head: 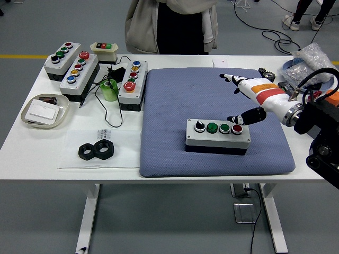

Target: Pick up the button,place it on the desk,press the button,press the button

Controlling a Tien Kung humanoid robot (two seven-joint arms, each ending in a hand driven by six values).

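A grey button box point(217, 136) with a black selector knob, two green buttons and a red button lies on the blue-grey mat point(175, 100) near its front edge. My right hand point(237, 98), white with orange and red stripes, hovers above and behind the box's right end. Its fingers point(230, 78) are spread and its black thumb point(247, 115) points down-left toward the red button without touching it. It holds nothing. My left arm is out of view.
Three more button boxes point(132, 83) and a small switch box point(104, 48) stand at the back left with a green tape roll point(110, 90). A tray point(44, 111) and two black nuts point(97, 150) lie at the left. A person point(172, 24) stands behind the table. Clutter sits at the right edge.
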